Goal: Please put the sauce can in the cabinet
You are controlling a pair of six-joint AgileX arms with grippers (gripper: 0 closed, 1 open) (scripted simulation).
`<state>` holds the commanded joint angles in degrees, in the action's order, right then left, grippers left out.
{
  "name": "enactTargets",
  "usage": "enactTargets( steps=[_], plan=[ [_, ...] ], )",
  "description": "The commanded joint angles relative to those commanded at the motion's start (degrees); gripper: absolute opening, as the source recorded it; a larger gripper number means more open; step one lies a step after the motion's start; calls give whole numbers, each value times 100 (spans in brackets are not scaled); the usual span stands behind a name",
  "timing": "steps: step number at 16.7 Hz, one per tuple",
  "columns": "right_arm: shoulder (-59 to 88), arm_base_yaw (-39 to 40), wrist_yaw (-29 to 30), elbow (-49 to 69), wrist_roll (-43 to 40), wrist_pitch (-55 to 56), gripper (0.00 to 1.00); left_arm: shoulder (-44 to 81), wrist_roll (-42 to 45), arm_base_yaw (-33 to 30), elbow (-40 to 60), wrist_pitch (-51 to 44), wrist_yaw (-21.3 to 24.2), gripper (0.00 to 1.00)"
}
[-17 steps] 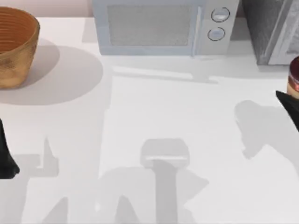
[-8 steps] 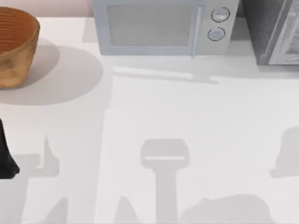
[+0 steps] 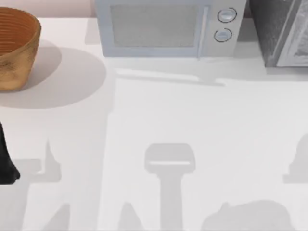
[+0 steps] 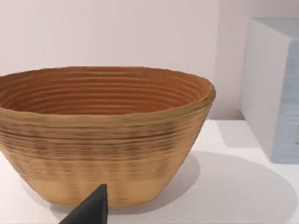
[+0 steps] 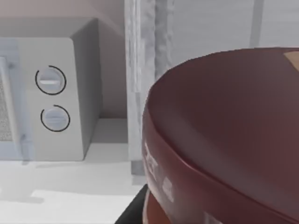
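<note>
Your left arm (image 3: 6, 161) sits parked at the table's left edge, a dark fingertip (image 4: 91, 210) of its gripper poking into the left wrist view. Your right gripper's dark finger edge (image 5: 133, 211) shows low beside its camera.

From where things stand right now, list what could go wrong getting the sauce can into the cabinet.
1. The sauce can sits very close to the right wrist camera, blocking much of the cabinet; judging the entry may be hard.
2. The microwave stands right beside the cabinet, so a sideways drift could clip it.
3. The left arm is parked at the table's left edge near the basket, unlikely to help.
</note>
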<state>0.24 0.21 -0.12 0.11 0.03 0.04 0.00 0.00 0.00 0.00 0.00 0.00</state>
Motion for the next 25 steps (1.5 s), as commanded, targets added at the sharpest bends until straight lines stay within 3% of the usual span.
enactTargets(
  steps=[4, 7, 20, 25],
  plan=[
    [307, 28, 66, 360, 25, -107, 0, 0, 0, 0, 0, 0, 0, 100],
    [1033, 120, 189, 1269, 56, -376, 0, 0, 0, 0, 0, 0, 0, 100],
    [6010, 833, 911, 8288, 103, -2299, 0, 0, 0, 0, 0, 0, 0, 100],
    [7359, 1027, 1101, 10190, 95, -2829, 0, 0, 0, 0, 0, 0, 0, 100]
  ],
)
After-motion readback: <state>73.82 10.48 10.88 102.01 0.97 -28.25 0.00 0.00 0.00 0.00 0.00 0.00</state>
